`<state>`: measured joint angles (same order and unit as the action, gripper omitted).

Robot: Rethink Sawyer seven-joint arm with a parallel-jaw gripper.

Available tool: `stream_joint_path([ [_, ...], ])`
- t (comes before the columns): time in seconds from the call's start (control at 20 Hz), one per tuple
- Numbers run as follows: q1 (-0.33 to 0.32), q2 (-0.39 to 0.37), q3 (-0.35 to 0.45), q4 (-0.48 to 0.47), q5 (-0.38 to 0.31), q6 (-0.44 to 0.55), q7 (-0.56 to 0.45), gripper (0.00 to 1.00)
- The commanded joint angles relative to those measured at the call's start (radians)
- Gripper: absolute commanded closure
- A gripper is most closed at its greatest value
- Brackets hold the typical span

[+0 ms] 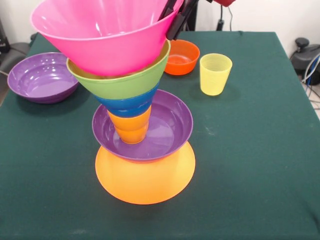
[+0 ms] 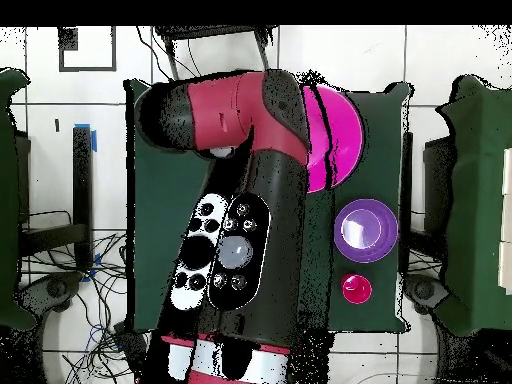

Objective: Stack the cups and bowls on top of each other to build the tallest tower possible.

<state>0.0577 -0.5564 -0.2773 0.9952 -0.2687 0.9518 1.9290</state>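
Observation:
The tower stands at the table's middle in the front view: an upturned yellow-orange bowl (image 1: 145, 182), a purple bowl (image 1: 165, 125), an orange cup (image 1: 131, 127), a blue bowl (image 1: 127, 103) and a green bowl (image 1: 120, 80). A big pink bowl (image 1: 100, 37) sits tilted in the green bowl. My gripper (image 1: 173, 22) is shut on the pink bowl's right rim, one finger inside and one outside. In the overhead view the arm (image 2: 250, 200) hides the gripper and most of the tower; only the pink bowl (image 2: 338, 135) shows.
A second purple bowl (image 1: 42, 77) (image 2: 365, 228) stands at the front view's left. A small orange-red bowl (image 1: 181, 56) and a yellow cup (image 1: 215, 73) stand behind the tower to the right. A red-pink cup (image 2: 356, 289) shows in the overhead view.

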Motion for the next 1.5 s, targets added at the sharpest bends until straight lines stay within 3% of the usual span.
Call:
stream_joint_path([
  [0.05,0.018,-0.015,0.098,0.102,0.014,-0.069,0.048,1.00],
  [0.85,0.027,-0.008,0.079,0.148,0.005,-0.139,0.072,1.00],
  [1.5,0.027,-0.005,0.077,0.145,0.002,-0.142,0.069,1.00],
])
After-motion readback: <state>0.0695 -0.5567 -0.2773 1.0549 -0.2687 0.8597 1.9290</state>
